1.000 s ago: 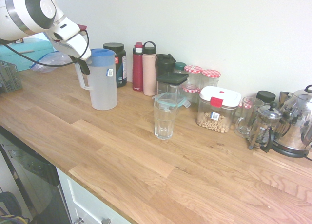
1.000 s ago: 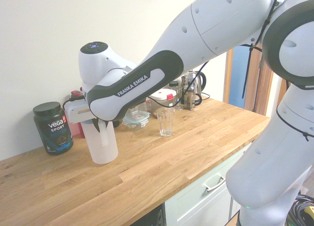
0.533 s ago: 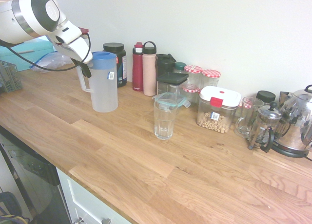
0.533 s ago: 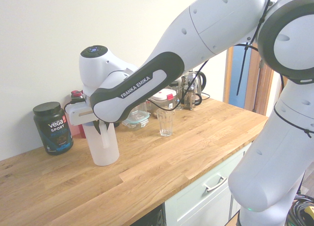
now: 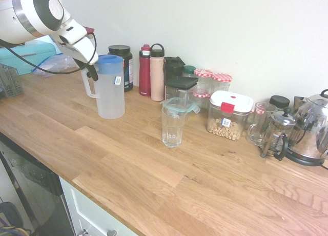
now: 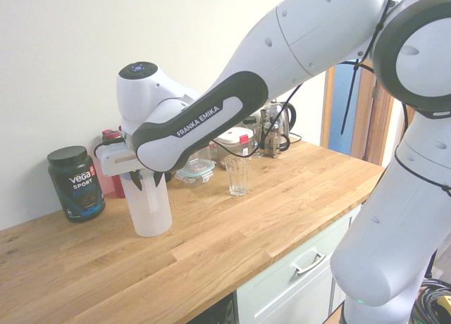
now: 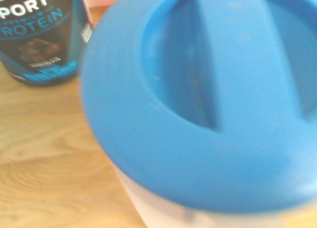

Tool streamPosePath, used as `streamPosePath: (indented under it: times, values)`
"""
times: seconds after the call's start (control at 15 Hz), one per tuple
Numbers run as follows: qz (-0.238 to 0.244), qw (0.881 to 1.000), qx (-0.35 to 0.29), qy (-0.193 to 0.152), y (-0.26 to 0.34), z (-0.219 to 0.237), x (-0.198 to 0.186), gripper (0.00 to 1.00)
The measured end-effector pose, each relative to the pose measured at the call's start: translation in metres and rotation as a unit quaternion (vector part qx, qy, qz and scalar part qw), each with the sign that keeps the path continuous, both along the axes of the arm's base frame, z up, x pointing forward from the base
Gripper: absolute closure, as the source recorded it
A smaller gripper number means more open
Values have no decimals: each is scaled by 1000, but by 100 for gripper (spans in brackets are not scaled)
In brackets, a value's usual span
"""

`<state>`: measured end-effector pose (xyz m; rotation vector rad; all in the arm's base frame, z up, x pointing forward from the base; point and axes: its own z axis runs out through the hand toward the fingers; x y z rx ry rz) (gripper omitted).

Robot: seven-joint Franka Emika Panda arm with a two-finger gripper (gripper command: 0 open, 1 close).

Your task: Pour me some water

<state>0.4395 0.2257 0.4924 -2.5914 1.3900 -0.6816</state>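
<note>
Our claw [image 5: 92, 72] sits at the handle of the water pitcher [image 5: 110, 87], its dark fingers on either side of the handle's top. They do not clamp the handle but stand slightly apart from it. The pitcher stands upright on the wooden tabletop [image 5: 128, 159], a translucent white body under a blue lid [image 7: 208, 99]; in the wrist view that lid fills most of the picture, blurred, with a raised bar across its hollow.

Just behind the pitcher, by the wall, we see a black protein tub [image 5: 123, 66] with a dark cap, and beside it a dark red bottle [image 5: 145, 71] and a pink bottle [image 5: 157, 73].

The drinking glass [image 5: 172, 125] stands upright nearer the front of the tabletop, well apart from the pitcher, and looks empty. Right behind it lies a clear food box with a teal-rimmed lid [image 5: 179, 106]. Further along the wall stand jars with red checked lids [image 5: 212, 82], a container with a white and red lid [image 5: 229, 115], a French press [image 5: 277, 136] and a shiny kettle [image 5: 313, 128].
</note>
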Motion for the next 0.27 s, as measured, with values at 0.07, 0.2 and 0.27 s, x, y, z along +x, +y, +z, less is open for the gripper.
streamPosePath:
  times: [0.07, 0.2, 0.27]
  values:
    - [1, 1000, 1, 20, 0, 7, -12, 0]
    - [22, 998, 11, 65, 0, 22, -45, 0]
    - [35, 995, 18, 86, -5, 27, -61, 0]
